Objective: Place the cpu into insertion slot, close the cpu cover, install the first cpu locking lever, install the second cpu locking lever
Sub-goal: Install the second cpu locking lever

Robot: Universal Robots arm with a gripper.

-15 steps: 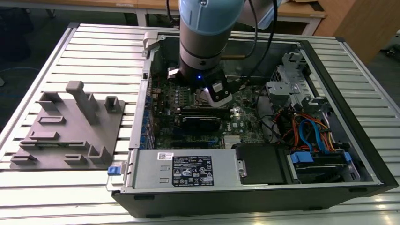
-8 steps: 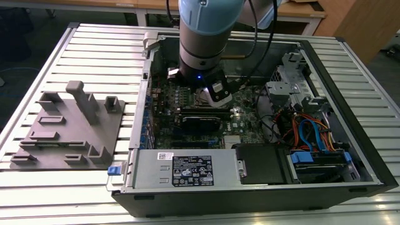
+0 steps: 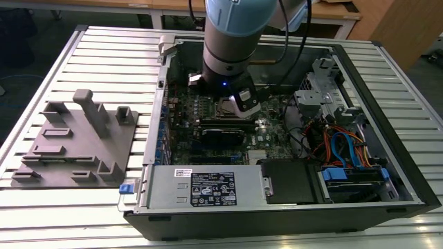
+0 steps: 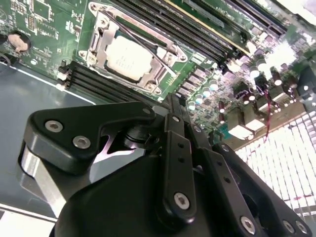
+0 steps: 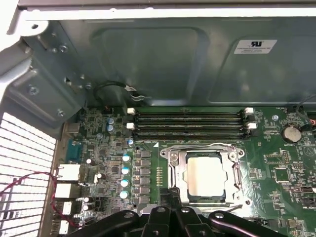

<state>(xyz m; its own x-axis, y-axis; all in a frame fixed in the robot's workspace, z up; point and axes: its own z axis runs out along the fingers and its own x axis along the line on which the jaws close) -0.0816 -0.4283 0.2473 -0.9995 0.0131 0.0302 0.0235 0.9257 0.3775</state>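
First wrist view: I see the cpu [image 5: 206, 177] seated under the cpu cover [image 5: 205, 152], just beyond my empty, closed jaws; gripper [image 5: 174, 197] at the frame's edge.

- Arm [image 3: 232, 36]: grey-and-blue column entering from twelve o'clock in the exterior view, near vertical, wrist pointing down.
- Gripper [image 5: 173, 195]: black linkage fingers [image 4: 174, 111] drawn together at the tips, nothing between them.

A grey fixture block [image 3: 76, 140] (with upright pegs) sits on the slatted table [image 3: 55, 218] beside the open computer case [image 3: 387, 171].
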